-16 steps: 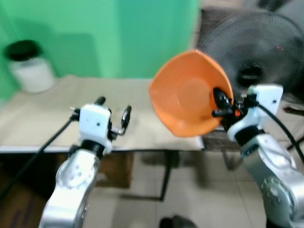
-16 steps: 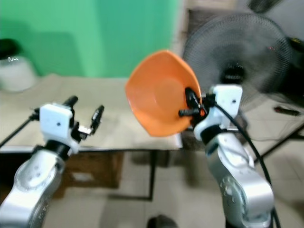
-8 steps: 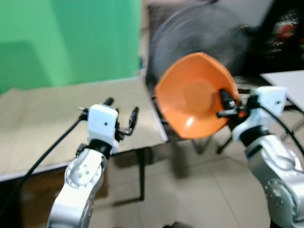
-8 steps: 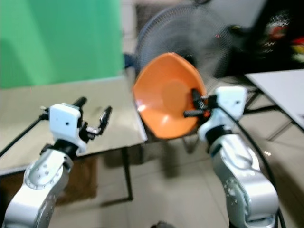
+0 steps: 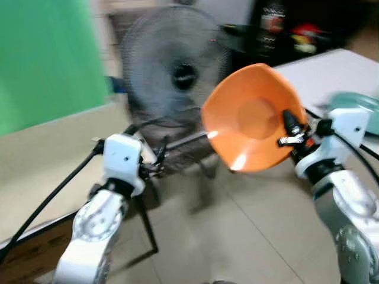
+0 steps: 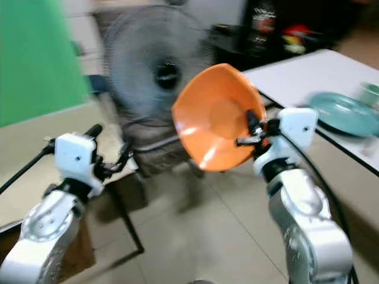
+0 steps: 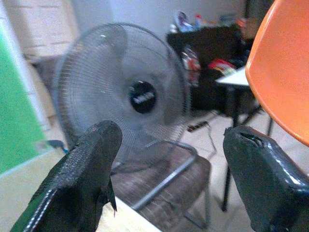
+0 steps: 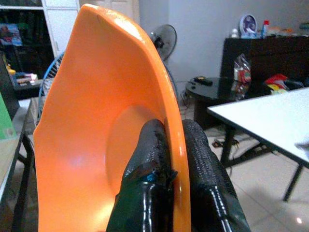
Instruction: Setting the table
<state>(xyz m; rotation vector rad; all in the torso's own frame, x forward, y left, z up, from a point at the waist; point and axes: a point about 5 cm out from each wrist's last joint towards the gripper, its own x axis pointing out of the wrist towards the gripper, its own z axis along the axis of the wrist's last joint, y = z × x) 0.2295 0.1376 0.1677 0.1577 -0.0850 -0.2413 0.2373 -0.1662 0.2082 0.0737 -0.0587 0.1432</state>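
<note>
a: start at the jaws. what is the right gripper (image 5: pixel 288 131) doing?

b: its jaws are clamped on the rim of the orange bowl (image 5: pixel 251 116), one finger inside and one outside, as the right wrist view makes plain. the bowl is held up in the air, tipped on edge with its hollow facing the head camera.

a: and the left gripper (image 7: pixel 169 179)?

b: spread wide, holding nothing, raised in front of the body.

a: which step is this, then?

b: i judge it the carry: bowl in hand, not yet set down. off to the right lies a white counter (image 6: pixel 296 74) with a teal plate (image 6: pixel 345 113) on it. a standing fan (image 5: pixel 172 74) is straight ahead, and a beige counter (image 5: pixel 41 154) is on the left by a green wall (image 5: pixel 41 59).

a: what does the next move call for?

b: probably facing the white counter squarely, levelling the bowl, and lowering it onto a bare part clear of the plate. the head views are blurred, so i cannot tell how near that counter is.
</note>
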